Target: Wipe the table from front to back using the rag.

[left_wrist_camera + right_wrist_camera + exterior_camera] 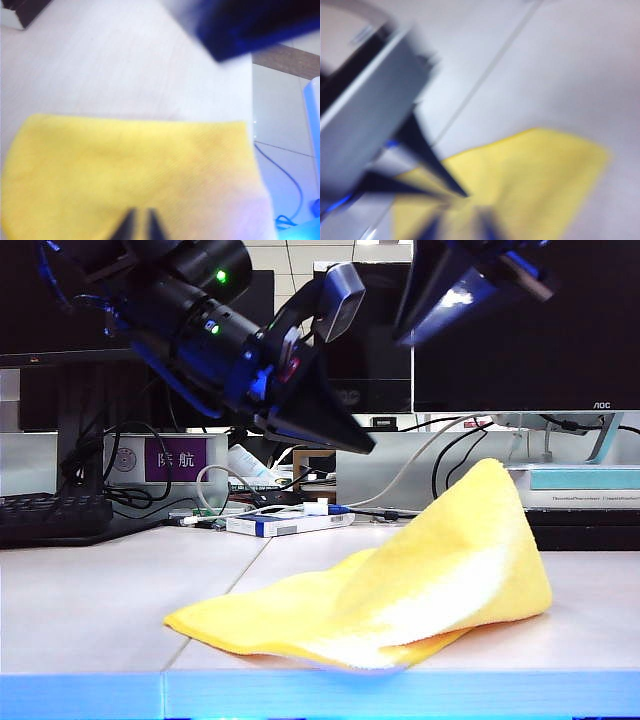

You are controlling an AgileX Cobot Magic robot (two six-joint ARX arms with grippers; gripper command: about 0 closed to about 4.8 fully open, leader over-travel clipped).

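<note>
The yellow rag (400,590) lies crumpled on the table (90,600) near the blue-lit front edge, with one corner peaked up at the right. My left gripper (355,440) hangs above the rag, pointing down and to the right. In the left wrist view the left gripper (141,220) shows only a narrow slit between its tips, over the rag (125,170), with nothing in it. My right gripper (420,325) is high above the rag's peak. In the blurred right wrist view the right gripper (460,227) stands open over the rag (535,175), holding nothing.
A keyboard (50,515) sits at the back left, with a white and blue box (290,523) and cables behind the rag. Stacked books (580,485) lie at the back right below the monitors. A seam (250,570) runs across the table.
</note>
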